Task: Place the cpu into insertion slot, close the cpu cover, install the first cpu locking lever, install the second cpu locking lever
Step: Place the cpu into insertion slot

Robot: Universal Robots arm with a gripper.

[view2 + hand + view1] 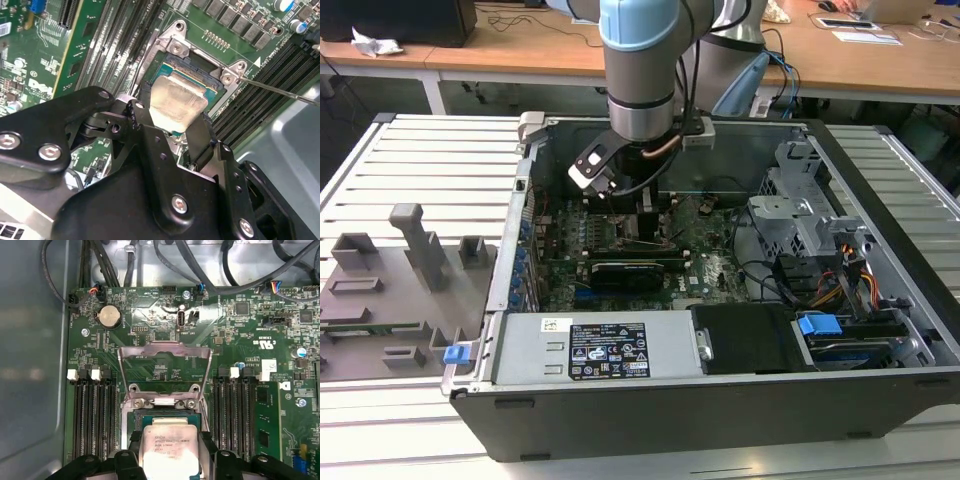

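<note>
My gripper [171, 116] [170, 441] is shut on the cpu [177, 100] [169, 450], a square chip with a silver-grey top, one black finger on each of two opposite edges. The chip sits directly over the insertion slot [197, 65] [150, 419] on the green board; I cannot tell whether it rests in the slot or hangs just above it. The cpu cover [165, 351], a thin metal frame, stands swung open beyond the slot. A thin metal lever rod [275, 90] runs out from the slot's corner. In the exterior view the gripper [642, 222] is low inside the computer case.
Long black memory slots [95, 415] [232, 415] flank the slot on both sides. A black expansion card [625, 272] lies across the board; a power supply [605, 350] and a drive cage [800, 215] fill the case. Cables [165, 260] run past the board's edge. A grey fixture plate [390, 290] lies at the exterior view's left.
</note>
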